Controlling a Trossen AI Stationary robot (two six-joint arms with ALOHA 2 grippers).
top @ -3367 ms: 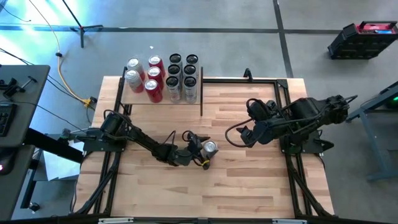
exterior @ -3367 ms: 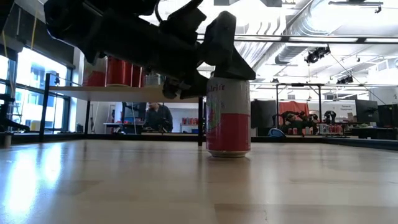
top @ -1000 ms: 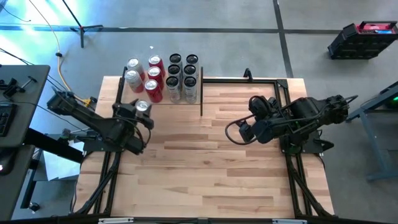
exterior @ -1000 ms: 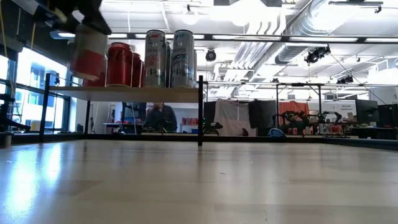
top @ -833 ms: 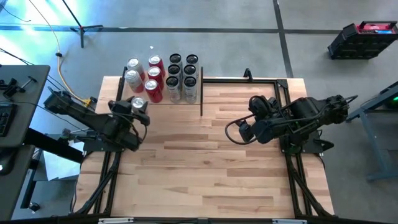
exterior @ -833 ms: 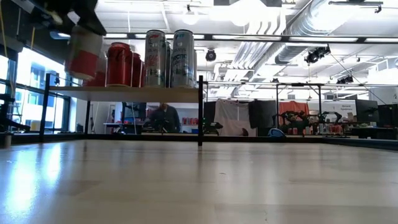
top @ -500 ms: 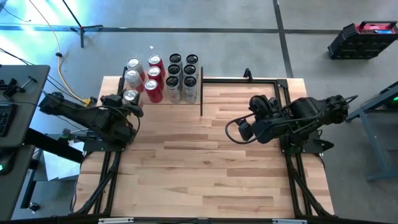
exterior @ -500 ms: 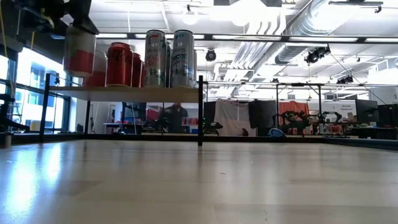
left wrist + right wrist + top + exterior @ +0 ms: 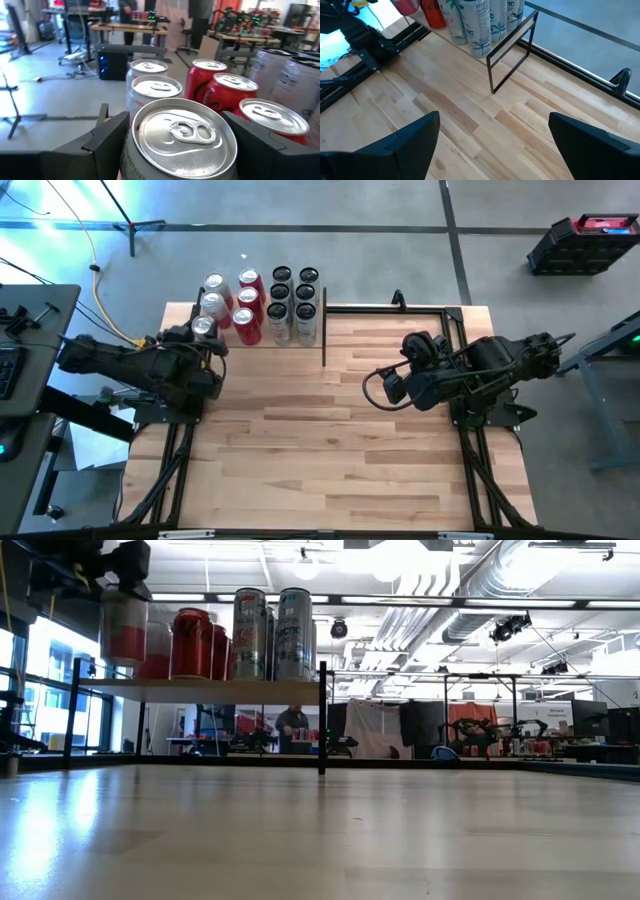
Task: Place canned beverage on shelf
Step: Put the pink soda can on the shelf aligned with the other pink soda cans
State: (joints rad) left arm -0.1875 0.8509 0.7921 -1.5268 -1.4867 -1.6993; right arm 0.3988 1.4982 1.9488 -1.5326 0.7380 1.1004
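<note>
Holding a can (image 9: 203, 327), left hand (image 9: 201, 332), over shelf (image 9: 211, 336) of cans (image 9: 268, 302)

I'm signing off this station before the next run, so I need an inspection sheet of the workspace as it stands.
Surface: wooden tabletop, bare wood in front of the shelf.
Job's things: shelf at the far left corner carries red, pale and black-topped cans; one more can held at its left front edge.
Clutter: nothing seen.
Grippers: left gripper shut on the can; right gripper open, waiting over the table's right side.
Cables: yellow cable on the floor, far left.
Surroundings: black case on the floor; a person beyond the table.
</note>
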